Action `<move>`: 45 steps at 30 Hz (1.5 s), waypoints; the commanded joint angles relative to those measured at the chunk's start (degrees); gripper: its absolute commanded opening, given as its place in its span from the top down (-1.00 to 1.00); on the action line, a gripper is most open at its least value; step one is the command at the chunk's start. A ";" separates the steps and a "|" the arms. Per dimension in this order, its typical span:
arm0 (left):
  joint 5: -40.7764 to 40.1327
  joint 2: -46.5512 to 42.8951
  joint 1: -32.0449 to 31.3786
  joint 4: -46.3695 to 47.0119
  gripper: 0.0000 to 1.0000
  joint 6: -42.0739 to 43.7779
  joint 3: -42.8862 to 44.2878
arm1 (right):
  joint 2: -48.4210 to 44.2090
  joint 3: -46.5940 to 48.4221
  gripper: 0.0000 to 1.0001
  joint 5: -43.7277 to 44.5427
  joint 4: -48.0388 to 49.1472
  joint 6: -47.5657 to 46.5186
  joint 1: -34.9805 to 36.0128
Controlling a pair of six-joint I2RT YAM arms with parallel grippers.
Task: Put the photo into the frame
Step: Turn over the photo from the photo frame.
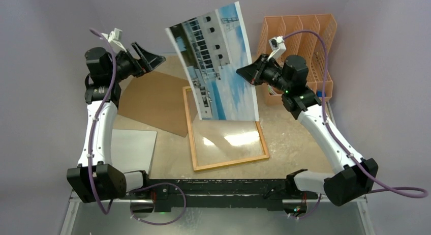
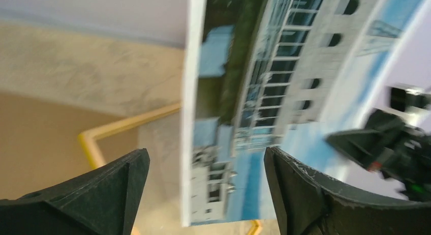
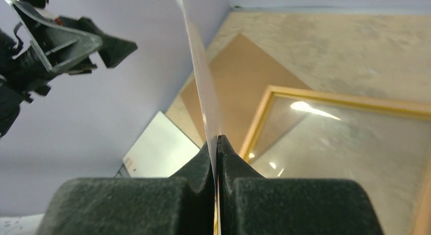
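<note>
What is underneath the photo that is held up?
The frame lies flat on the table beneath the photo, with glare showing inside it. From above, the photo hides the frame's far edge.

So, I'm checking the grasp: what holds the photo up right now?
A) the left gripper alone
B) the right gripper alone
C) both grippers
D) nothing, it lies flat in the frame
B: the right gripper is shut on the edge of the photo, while the left gripper stands open, clear of it.
</note>
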 commanded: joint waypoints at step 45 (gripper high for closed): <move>-16.82 4.17 -6.64 -2.05 -0.58 2.95 -25.64 | 19.09 35.72 1.00 43.12 -68.98 -13.73 13.46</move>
